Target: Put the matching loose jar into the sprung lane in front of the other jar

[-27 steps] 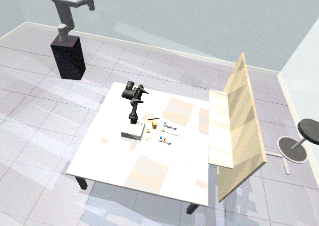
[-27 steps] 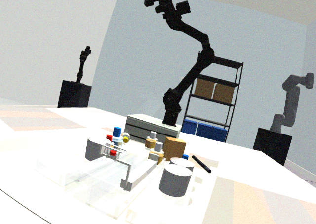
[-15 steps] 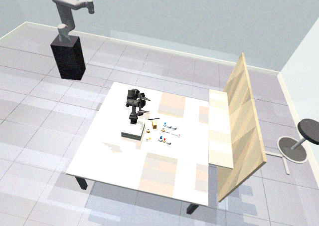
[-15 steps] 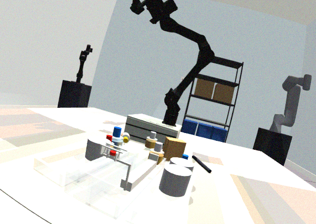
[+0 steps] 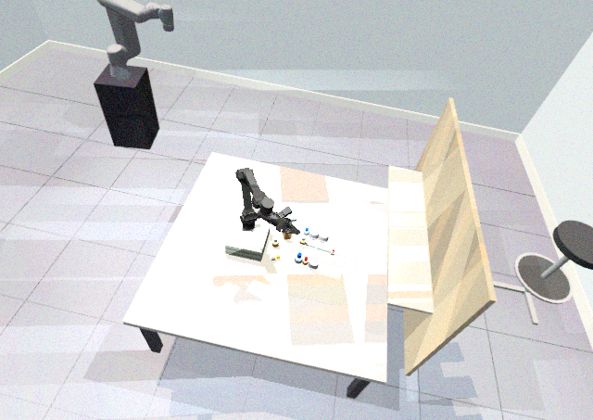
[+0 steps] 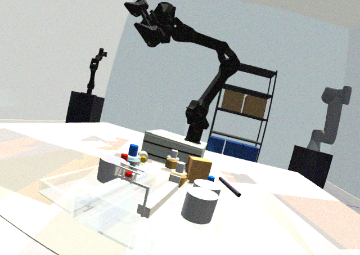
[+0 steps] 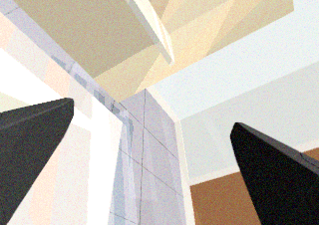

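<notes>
The arm (image 6: 216, 72) rises from its black base behind a pale block (image 6: 171, 143) on the white table (image 6: 261, 211), elbow bent, and the gripper (image 6: 139, 16) hangs high in the air, well above everything on the table. Its jaws are spread nearly as wide as they go, and there's nothing between them. From the wrist view, the two dark fingers frame part of the table, the tiled floor, a wall and the wooden panel (image 7: 75, 31).

Down on the table, the clear lane fixture (image 6: 95, 200) sits nearest me, with a red-capped piece (image 6: 128, 174) up on its rails. Behind it stands a cluster of small jars: a blue-capped one (image 6: 133, 151), a red-capped one (image 6: 124, 156), and amber jars with grey caps (image 6: 172, 160). I can't tell which loose jar is the match. A brown box (image 6: 199, 168) sits beside them, two grey cylinders (image 6: 199, 204) stand closer to me, and a black rod (image 6: 229, 187) lies off to the side.
</notes>
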`<state>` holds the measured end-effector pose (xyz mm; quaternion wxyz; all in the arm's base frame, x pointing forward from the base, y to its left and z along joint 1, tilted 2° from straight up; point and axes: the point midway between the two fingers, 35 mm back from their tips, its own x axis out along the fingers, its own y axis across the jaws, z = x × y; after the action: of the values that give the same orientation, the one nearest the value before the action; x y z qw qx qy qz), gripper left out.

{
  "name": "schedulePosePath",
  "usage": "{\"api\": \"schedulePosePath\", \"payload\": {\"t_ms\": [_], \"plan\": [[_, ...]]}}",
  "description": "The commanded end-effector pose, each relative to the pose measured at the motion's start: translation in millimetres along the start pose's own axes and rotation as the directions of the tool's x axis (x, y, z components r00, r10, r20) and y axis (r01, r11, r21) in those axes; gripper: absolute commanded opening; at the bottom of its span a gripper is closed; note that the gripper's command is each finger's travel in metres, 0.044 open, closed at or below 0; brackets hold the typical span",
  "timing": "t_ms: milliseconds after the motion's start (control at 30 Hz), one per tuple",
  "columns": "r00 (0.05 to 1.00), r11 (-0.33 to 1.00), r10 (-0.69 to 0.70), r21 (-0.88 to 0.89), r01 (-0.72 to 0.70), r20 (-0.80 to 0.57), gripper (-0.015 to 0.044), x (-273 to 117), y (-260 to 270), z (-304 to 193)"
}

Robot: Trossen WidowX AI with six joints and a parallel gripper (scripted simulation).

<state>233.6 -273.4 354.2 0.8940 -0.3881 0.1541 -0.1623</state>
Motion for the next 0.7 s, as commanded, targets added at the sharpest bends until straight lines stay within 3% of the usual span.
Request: {"api": "schedulePosePath", "payload": {"t_ms": [0, 167, 300, 500, 667], "plan": [[0.985, 0.969, 0.154, 0.209, -0.134, -0.082, 0.0440, 18, 57, -16], [0.895, 0.846, 0.398, 0.457, -0.273, -0.202, 0.0440, 24, 145, -32], [0.759, 0.733, 0.578, 0.600, -0.320, -0.301, 0.0440, 10, 214, -43], [0.461, 0.626, 0.756, 0.718, -0.304, -0.464, 0.0440, -41, 300, -62], [0.184, 0.633, 0.773, 0.726, -0.268, -0.606, 0.0440, -98, 344, -80]]}}
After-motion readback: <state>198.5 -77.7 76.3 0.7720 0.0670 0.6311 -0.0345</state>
